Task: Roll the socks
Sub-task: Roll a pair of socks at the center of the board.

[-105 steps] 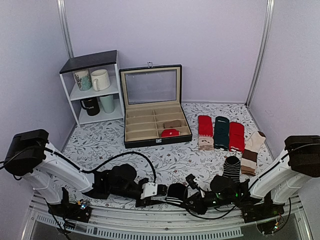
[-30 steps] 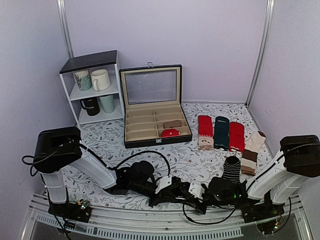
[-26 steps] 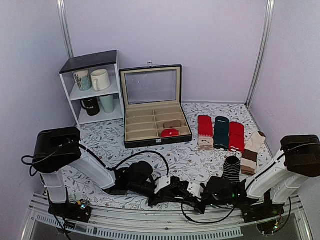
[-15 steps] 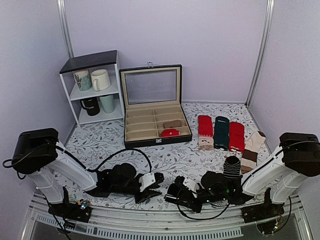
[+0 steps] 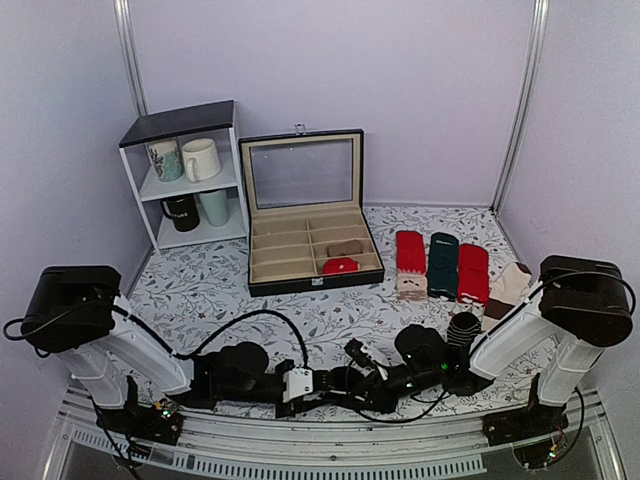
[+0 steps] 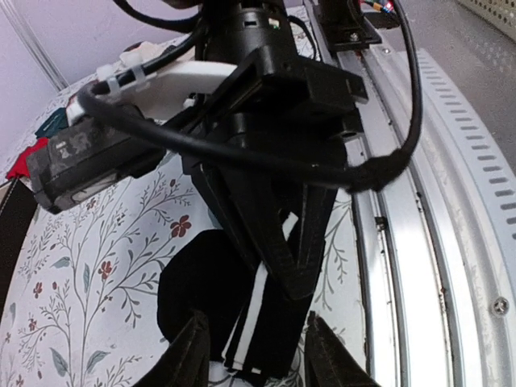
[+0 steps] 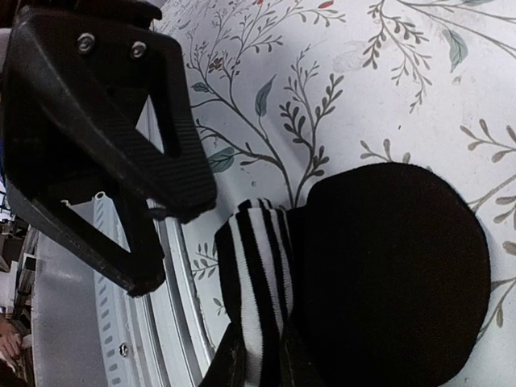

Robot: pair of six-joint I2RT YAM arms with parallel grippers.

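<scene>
The socks (image 7: 387, 274) are black with white bands across the cuff (image 7: 260, 266) and lie bunched on the flowered tablecloth by the front edge. My right gripper (image 7: 258, 343) is shut on the banded cuff. In the left wrist view the socks (image 6: 201, 282) lie between my left gripper's (image 6: 254, 322) open fingers, which stand either side of the cuff with a gap. The right gripper's black fingers (image 6: 282, 250) pinch the cuff from the far side. From the top, the left gripper (image 5: 312, 381) and right gripper (image 5: 354, 377) meet nose to nose.
The metal front rail (image 6: 435, 242) runs right beside the socks. An open black box (image 5: 300, 255) with compartments stands mid-table. A white shelf (image 5: 185, 175) holds mugs at back left. Red and green socks (image 5: 440, 265) and a striped sock (image 5: 462, 330) lie to the right.
The right arm has reached farther left with the cuff still held. The left gripper straddles the socks, open.
</scene>
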